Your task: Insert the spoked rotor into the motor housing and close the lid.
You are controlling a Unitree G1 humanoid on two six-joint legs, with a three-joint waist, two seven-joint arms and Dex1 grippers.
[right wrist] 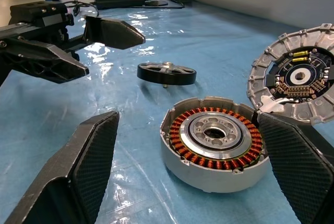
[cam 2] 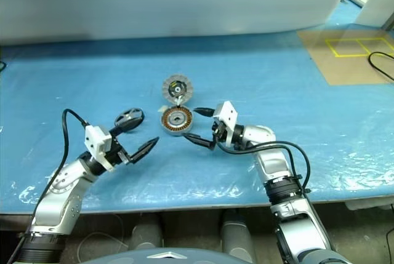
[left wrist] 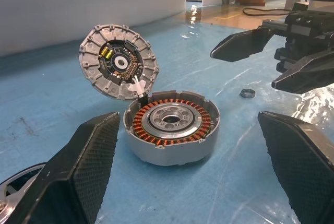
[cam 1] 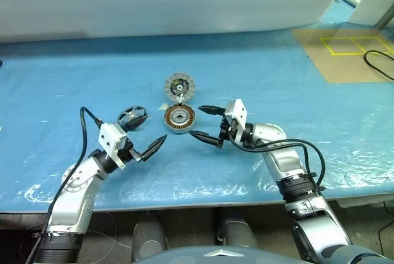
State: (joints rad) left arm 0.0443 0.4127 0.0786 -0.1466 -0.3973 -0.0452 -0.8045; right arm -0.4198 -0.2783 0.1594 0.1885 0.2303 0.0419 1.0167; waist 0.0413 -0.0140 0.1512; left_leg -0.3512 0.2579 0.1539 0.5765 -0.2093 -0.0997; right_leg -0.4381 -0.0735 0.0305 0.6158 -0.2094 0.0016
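The spoked rotor (cam 1: 132, 116) lies flat on the blue tabletop (cam 1: 277, 79), just left of the motor housing (cam 1: 179, 119) and a little toward the far edge from the left gripper (cam 1: 148, 142), whose jaws stand wide apart and hold nothing. That makes the left arm the nearer one: the rotor sits just beyond its fingertips, beside its wrist camera block, while the right gripper (cam 1: 204, 124) is on the housing's other side, jaws also spread wide and empty, pointing across at the housing. The rotor is a flat disc with its axle upright, so a grasp would likely take the rim from the side. The housing sits open near the middle of the tabletop, copper windings showing, with the lid (cam 1: 179, 85) hinged up on its far edge, ribbed face toward the robot.
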